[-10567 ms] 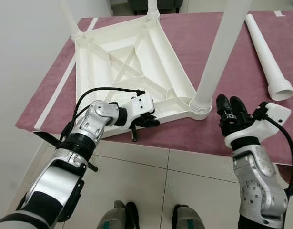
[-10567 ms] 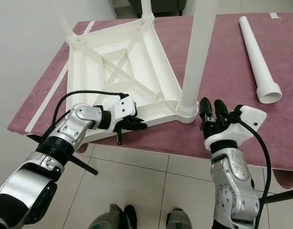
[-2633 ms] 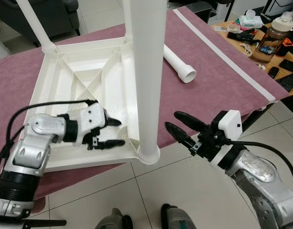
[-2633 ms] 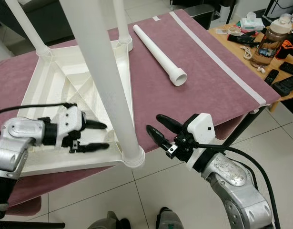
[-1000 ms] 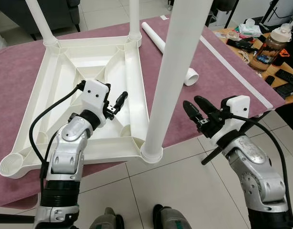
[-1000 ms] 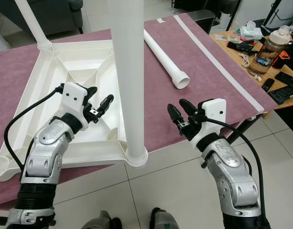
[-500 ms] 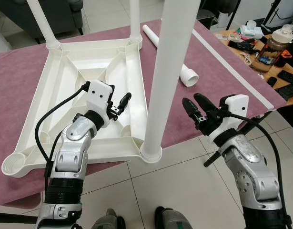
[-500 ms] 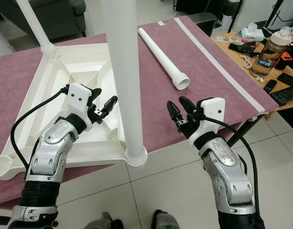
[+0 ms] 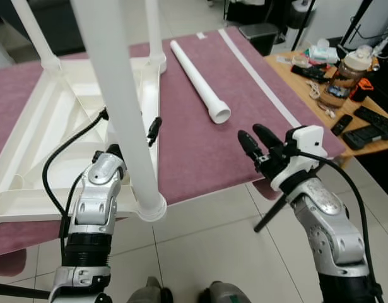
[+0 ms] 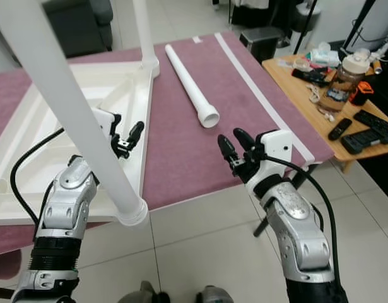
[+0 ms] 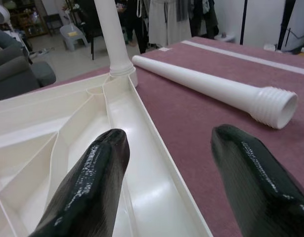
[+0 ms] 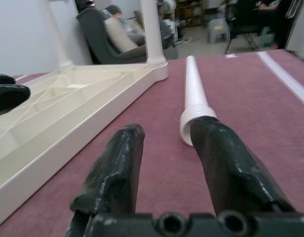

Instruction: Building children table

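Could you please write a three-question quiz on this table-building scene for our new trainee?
1. True or false: the loose leg lies on the maroon cloth, apart from the upturned tabletop.
2. Which state are the right gripper and left gripper in? A) both open B) both shut C) one holding a leg
3. Fill in: the threaded end of the loose leg points toward the ____ gripper.

Key: 1 true; 2 A; 3 right.
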You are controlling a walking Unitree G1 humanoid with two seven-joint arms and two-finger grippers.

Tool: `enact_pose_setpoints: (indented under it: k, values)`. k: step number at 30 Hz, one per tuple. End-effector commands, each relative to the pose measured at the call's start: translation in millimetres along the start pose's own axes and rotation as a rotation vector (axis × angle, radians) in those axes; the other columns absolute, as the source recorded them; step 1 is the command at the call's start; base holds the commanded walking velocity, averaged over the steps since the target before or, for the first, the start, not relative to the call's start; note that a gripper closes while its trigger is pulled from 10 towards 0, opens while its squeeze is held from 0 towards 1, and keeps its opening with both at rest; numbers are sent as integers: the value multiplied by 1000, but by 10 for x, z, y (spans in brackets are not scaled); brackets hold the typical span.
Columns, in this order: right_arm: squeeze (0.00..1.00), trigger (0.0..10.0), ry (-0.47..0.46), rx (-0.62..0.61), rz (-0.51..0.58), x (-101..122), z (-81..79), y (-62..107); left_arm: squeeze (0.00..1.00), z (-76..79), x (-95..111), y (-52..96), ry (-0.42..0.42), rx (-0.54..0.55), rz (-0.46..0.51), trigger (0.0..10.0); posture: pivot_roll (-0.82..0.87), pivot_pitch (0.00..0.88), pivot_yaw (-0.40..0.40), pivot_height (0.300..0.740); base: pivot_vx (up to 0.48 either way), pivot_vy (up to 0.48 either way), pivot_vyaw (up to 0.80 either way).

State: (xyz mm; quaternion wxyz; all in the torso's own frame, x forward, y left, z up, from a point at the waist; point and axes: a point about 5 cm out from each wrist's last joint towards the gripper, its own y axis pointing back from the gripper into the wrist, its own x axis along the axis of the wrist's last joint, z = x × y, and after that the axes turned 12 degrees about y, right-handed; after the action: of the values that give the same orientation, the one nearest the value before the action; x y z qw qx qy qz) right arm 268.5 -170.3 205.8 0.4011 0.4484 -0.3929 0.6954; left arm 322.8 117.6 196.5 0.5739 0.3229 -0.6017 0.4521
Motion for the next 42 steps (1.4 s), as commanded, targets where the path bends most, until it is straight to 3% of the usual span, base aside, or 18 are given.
enact_pose_setpoints:
  k: [1, 8, 19, 27, 42]
  values:
    - [0, 10000, 8, 4, 9, 20, -16, 4, 0, -47, -7, 15, 5, 64, 9, 10000, -96, 99, 96, 740, 0, 0, 800]
    - [0, 10000, 19, 8, 6, 9, -27, 9, 0, -61, -9, 0, 8, 97, 11, 10000, -99, 101, 99, 740, 0, 0, 763]
    - [0, 10000, 24, 3, 5, 5, -32, 15, 0, -62, -5, -6, -2, 88, 20, 10000, -100, 102, 100, 740, 0, 0, 0]
    - [0, 10000, 25, -3, 3, 4, -35, 25, 0, -35, -4, -5, -10, 74, 28, 10000, -103, 107, 103, 740, 355, 323, 0]
    - [0, 10000, 24, -15, 0, 2, -22, 50, 0, -5, -39, -10, -10, 67, 12, 10000, -109, 118, 106, 740, 0, 0, 0]
